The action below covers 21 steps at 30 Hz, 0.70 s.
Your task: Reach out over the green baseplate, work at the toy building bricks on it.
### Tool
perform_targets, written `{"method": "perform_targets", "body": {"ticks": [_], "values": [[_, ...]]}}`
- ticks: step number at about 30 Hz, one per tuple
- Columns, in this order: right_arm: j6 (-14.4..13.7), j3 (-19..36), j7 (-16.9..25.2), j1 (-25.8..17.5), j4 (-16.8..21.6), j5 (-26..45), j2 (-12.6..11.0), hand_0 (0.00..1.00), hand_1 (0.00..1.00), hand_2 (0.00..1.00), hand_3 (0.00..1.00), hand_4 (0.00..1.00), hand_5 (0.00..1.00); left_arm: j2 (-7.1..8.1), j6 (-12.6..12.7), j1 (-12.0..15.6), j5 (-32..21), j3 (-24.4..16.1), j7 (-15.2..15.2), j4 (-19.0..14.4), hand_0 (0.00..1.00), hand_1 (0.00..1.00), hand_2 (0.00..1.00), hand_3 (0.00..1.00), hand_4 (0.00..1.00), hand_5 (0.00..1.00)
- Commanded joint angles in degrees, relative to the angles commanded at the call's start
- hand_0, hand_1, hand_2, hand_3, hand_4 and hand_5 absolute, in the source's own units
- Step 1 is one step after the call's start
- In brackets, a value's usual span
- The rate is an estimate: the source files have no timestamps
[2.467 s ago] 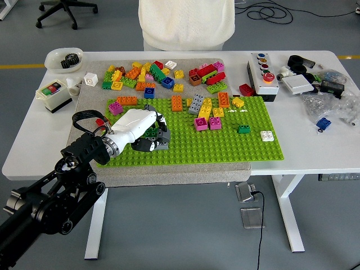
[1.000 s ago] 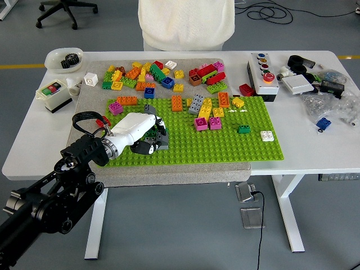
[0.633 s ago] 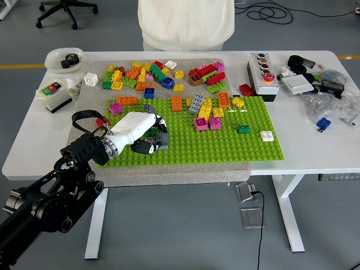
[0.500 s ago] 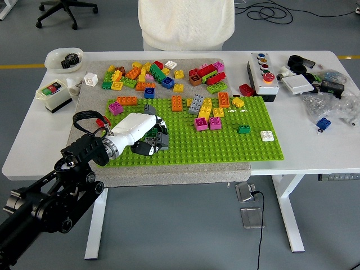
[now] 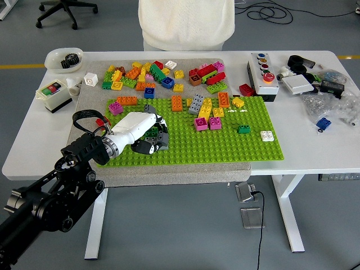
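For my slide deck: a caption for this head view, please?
Left robot hand curled over grey bricks on the green baseplate.

One bright green studded baseplate [image 5: 225,147] lies on one grey felt mat [image 5: 169,171], which sits on one white table [image 5: 315,146]. One black robot arm with one white-shelled hand [image 5: 140,132] is in view. One white-covered chair stands at the far side. On the baseplate, two pink bricks [image 5: 207,124] sit side by side, one small dark green brick [image 5: 243,129] and one white brick [image 5: 266,135] lie apart, and three orange bricks [image 5: 177,103] stand near the far edge. The loose bricks [image 5: 152,73] heaped beyond the baseplate are too jumbled to count. One white bowl [image 5: 63,58], one grey button box [image 5: 262,73] and one blue brick [image 5: 323,124] rest on the table.
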Motion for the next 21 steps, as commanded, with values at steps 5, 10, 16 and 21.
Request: {"method": "perform_targets", "body": {"ticks": [5,10,16,21], "values": [[0.0,0.1,0.0,0.0,0.0,0.0,0.0,0.741,0.643,0.683,0.627,0.82,0.53,-0.09,0.1,-0.2,-0.1,0.0,0.0,0.3,0.717,0.685,0.582,0.575,0.737,0.022],[0.0,0.0,0.0,0.1,0.0,0.0,0.0,0.741,0.642,0.682,0.628,0.821,0.53,-0.18,0.1,-0.3,-0.1,0.0,0.1,0.7,0.717,0.684,0.582,0.576,0.737,0.021],[0.0,-0.1,0.0,0.1,0.0,0.1,0.0,0.74,0.643,0.683,0.627,0.82,0.53,-0.11,0.1,-0.4,-0.1,-0.1,0.0,1.1,0.722,0.683,0.582,0.575,0.734,0.018],[0.1,-0.1,0.0,0.1,0.0,0.1,0.0,0.74,0.644,0.683,0.626,0.82,0.53,-0.07,0.2,-0.4,0.0,-0.3,0.1,1.2,0.722,0.684,0.582,0.575,0.734,0.018]]}}
